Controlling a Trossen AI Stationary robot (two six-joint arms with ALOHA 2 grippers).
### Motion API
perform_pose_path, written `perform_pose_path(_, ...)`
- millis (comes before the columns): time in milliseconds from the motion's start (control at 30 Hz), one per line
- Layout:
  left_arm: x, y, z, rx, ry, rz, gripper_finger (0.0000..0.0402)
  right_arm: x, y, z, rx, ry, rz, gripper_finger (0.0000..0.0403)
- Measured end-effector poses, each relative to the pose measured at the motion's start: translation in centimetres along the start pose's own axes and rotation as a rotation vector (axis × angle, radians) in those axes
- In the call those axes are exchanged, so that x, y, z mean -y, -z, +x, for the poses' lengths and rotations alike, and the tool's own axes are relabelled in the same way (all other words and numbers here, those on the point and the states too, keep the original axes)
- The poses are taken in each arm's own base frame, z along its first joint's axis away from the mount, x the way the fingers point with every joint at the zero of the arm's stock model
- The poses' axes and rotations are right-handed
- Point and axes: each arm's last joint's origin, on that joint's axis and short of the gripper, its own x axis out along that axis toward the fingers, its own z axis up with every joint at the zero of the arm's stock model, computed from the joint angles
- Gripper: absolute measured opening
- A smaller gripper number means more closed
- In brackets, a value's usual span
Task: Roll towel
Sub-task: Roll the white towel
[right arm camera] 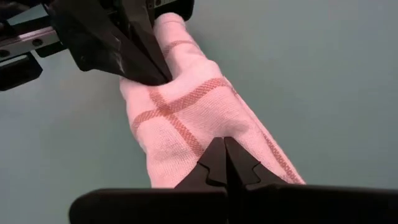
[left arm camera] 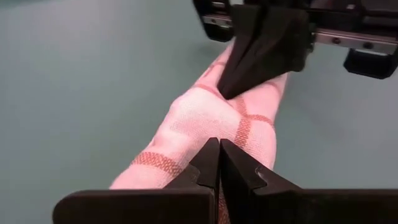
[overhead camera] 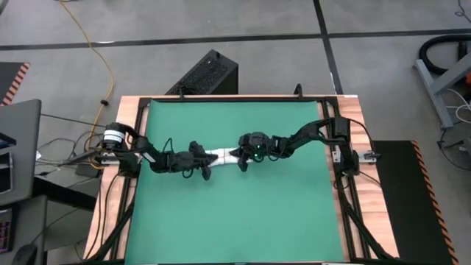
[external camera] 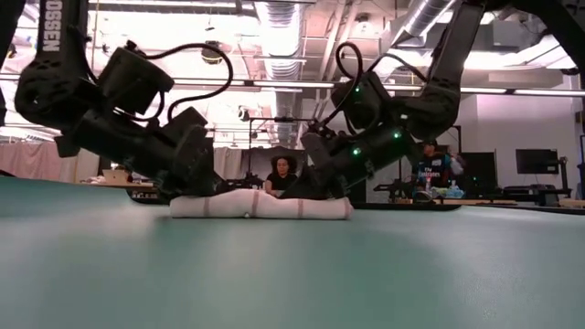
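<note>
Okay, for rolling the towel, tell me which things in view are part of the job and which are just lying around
Part of the job:
- towel, rolled into a log on the green mat
- left gripper, shut, pressing on the roll
- right gripper, shut, pressing on the roll

Just lying about:
- black box on the floor beyond the table
- yellow cable on the floor

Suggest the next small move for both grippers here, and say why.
Probably lift both straight up off the towel. It already lies as a tight roll on the mat, and the left gripper and right gripper, both shut, press down on it from opposite ends, holding nothing.
</note>
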Motion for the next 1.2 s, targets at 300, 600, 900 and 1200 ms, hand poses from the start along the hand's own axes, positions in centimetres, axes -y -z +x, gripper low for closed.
perform_pose_path(300,3.1,2.8,-2.1,-0.069,0.063,-0.045,0.0000,-4.3,2.1,-0.1,-0.052,-0.057,0.110,0.0005)
perform_pose_path(600,4.5,3.2,-2.3,-0.058,0.064,-0.021,0.0000,-8.2,4.7,-1.3,0.002,-0.034,0.165,0.0005)
perform_pose_path(900,4.8,3.0,-2.1,-0.056,0.068,0.029,0.0000,-7.4,4.2,-1.4,-0.031,-0.037,0.179,0.0005)
perform_pose_path(1200,4.3,1.4,-3.5,-0.101,0.002,0.114,0.0000,-7.4,4.2,-1.4,-0.033,-0.039,0.166,0.0005)
